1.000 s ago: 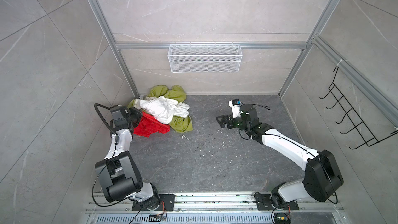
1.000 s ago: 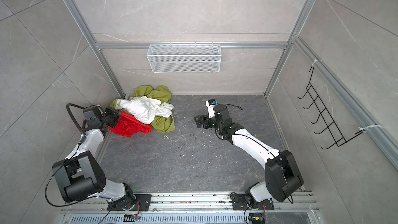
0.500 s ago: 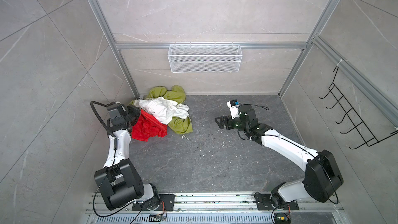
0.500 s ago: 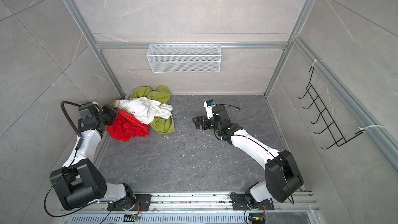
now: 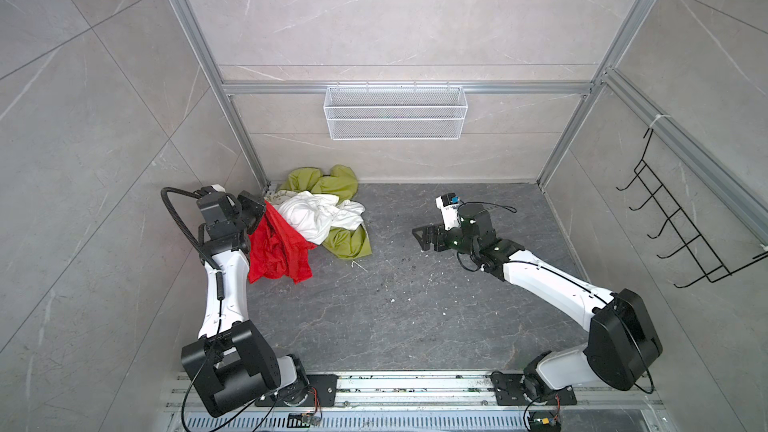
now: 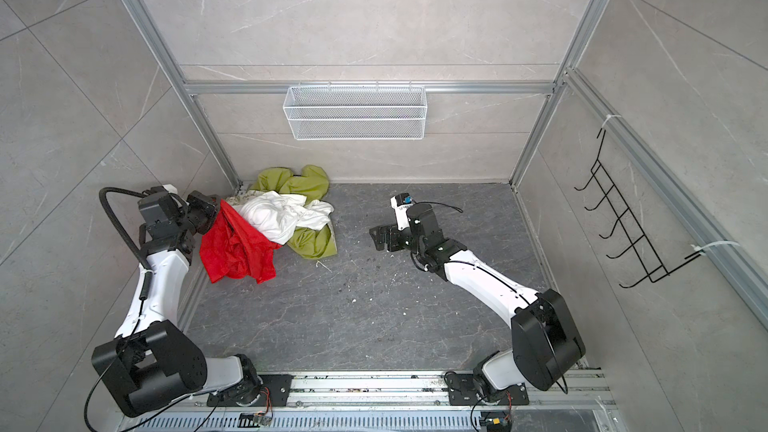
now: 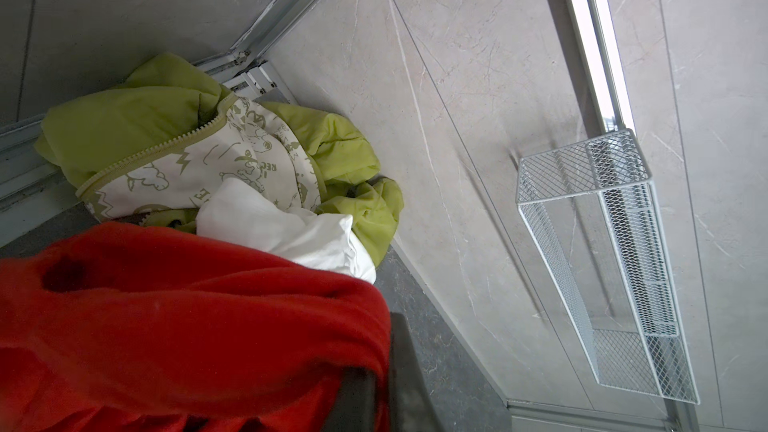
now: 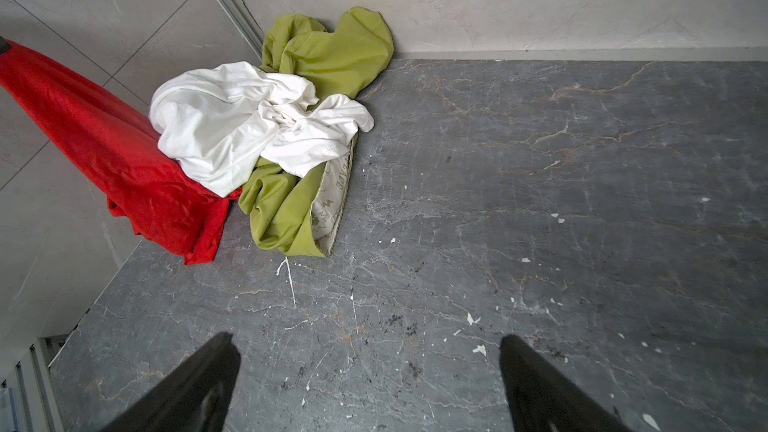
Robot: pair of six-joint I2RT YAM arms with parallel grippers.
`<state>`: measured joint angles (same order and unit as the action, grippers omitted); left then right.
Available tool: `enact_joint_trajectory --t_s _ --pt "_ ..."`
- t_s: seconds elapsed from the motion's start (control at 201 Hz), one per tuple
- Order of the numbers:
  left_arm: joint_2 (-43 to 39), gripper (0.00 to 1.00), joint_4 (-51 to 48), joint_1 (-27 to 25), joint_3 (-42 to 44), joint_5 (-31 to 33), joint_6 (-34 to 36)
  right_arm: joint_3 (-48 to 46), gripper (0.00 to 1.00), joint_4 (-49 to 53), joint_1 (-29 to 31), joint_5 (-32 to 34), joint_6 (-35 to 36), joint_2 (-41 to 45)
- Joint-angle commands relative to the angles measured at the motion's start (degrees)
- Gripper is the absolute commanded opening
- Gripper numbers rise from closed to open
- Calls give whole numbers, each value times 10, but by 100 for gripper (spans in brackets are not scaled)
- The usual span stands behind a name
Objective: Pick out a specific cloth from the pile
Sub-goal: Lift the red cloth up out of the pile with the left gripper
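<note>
Grey marbled tabletop point(image 5: 415, 317), far-left corner: my left gripper point(image 5: 261, 207) is clamped on an upper edge of the red cloth point(image 5: 278, 253) — thin, limp, light, best pinched at a bunched edge — which drapes down beside the pile point(image 5: 320, 218), forearm upright, wrist turned toward it; my right gripper point(image 8: 368, 344) hangs wide apart, empty, well off.

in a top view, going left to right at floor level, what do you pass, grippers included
left gripper, shut on the red cloth → red cloth → white cloth → right gripper, jaws open and holding nothing → black hook rack on the side wall
</note>
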<state>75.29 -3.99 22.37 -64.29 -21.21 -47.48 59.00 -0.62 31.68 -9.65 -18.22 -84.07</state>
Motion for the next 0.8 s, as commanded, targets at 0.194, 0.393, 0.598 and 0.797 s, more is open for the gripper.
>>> enact_joint_trajectory --t_s 0.194,0.393,0.598,0.797 --pt "-60 0 21 0 -18 -17 6 15 100 -1 24 6 23 18" --pt "-101 0 7 0 -3 -22 -2 22 100 -5 41 2 31 16" --pt "-154 0 -15 -4 21 -18 -4 35 100 4 59 1 39 10" --pt "-200 0 -38 -8 52 -14 -3 42 100 8 76 2 46 6"
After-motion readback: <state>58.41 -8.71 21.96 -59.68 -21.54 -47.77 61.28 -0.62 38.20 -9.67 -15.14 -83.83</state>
